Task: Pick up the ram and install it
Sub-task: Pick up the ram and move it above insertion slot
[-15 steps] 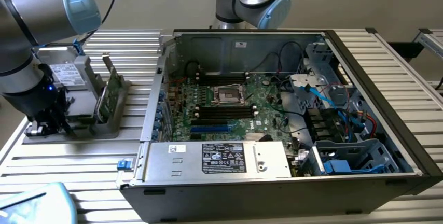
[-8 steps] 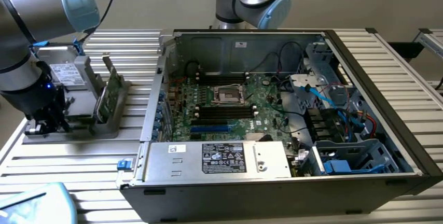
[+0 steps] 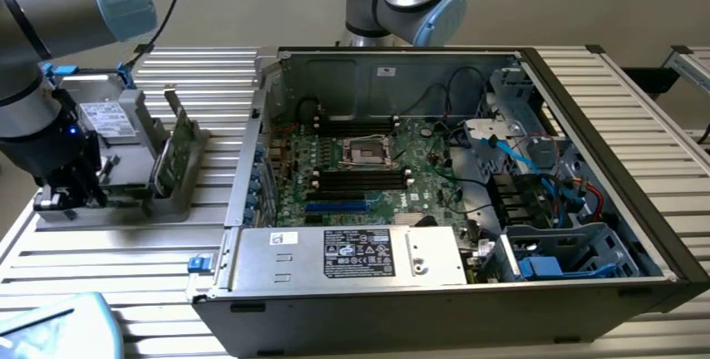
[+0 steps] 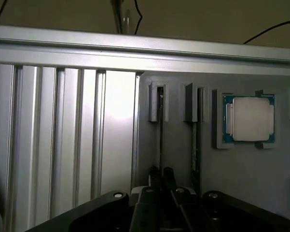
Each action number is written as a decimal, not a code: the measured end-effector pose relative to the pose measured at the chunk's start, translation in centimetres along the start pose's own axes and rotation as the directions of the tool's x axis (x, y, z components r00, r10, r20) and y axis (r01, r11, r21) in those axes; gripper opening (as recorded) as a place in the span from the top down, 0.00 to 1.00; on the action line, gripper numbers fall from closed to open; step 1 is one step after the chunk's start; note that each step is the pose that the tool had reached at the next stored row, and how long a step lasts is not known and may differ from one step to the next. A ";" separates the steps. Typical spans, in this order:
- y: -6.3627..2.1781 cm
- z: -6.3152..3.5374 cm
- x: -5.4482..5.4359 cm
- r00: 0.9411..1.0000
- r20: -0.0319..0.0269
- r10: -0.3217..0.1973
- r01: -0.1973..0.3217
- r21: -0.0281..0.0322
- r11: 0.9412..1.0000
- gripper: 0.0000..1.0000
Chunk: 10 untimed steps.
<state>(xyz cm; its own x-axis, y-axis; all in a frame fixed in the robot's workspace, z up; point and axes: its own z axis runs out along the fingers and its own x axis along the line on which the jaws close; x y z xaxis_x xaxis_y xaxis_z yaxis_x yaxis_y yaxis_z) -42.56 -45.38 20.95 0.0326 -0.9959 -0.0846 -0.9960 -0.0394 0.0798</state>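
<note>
Dark gripper [image 4: 161,173] (foreground, wrist view) sits at the near end of the ram [image 4: 160,125], a long, thin green circuit-board stick seen edge-on. The stick stands in a slot of the flat grey holder block [image 4: 241,179]. Whether the claw is clamped on the stick or merely poised about it cannot be told; the ram sits seated in its slot.

A second edge-on stick [image 4: 195,145] fills the adjacent slot. Past it, a square silver processor chip [image 4: 251,118] lies in its own recess. The ribbed aluminium table [image 4: 62,145] borders the holder on the ram's other side.

Ext. view: the holder, w/ the gripper low over it, stands at the exterior view's left, near the open black computer case [image 3: 444,322]. Inside, the green motherboard [image 3: 427,155] carries long black memory slots [image 3: 361,174].

Step in hand (judged): pick-up. The ram is not yet out of the holder and install has not begun. Freeing it calls for a square, firm hold on the board and a straight pull along the slot. Any tilt could bind the stick or knock its neighbour.
</note>
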 end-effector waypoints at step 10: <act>0.23 -3.52 -0.3 1.000 0.001 0.001 -0.001 -0.016 1.000 0.85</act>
<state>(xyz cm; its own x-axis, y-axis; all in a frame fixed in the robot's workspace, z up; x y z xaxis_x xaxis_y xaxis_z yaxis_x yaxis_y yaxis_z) -42.50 -45.38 24.49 0.0316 -0.9959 -0.0852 -0.9946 -0.0398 0.0959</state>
